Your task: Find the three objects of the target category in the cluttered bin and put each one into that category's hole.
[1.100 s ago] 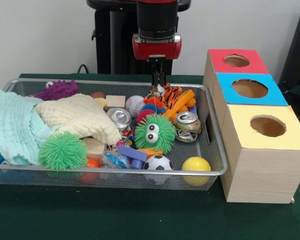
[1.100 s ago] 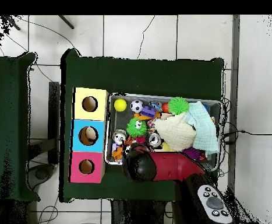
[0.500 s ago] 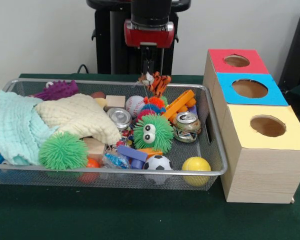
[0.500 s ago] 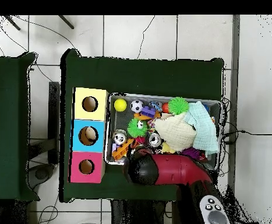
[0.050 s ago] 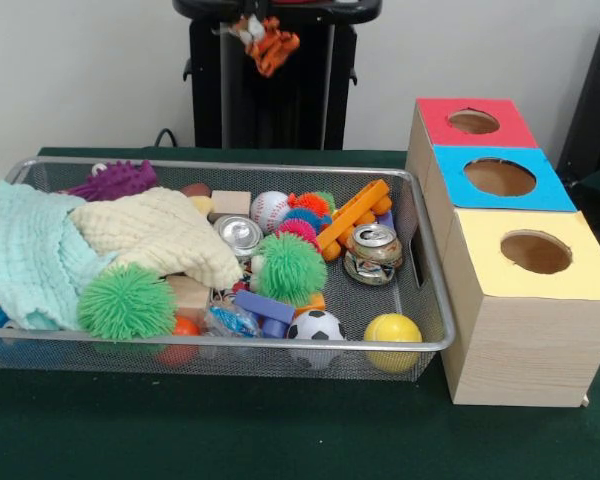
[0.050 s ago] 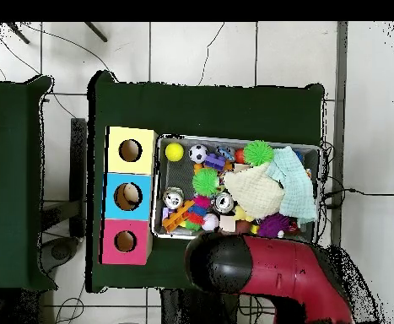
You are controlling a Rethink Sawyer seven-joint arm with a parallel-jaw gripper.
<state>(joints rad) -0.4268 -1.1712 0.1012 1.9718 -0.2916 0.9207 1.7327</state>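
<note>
Tiger toy (image 5: 265,40) hangs high over bin (image 5: 420,300) rear, jaws closed on it; carry level w/o swinging, centre over hole before release.

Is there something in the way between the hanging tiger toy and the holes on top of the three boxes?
Nothing visible. The tiger toy hangs high above the far rim of the wire bin, clear of the clutter inside. The air between it and the red box, blue box and yellow box is free, and their top holes are uncovered.

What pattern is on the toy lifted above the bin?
Orange with black tiger stripes; the plush toy shows best in the front view.
</note>
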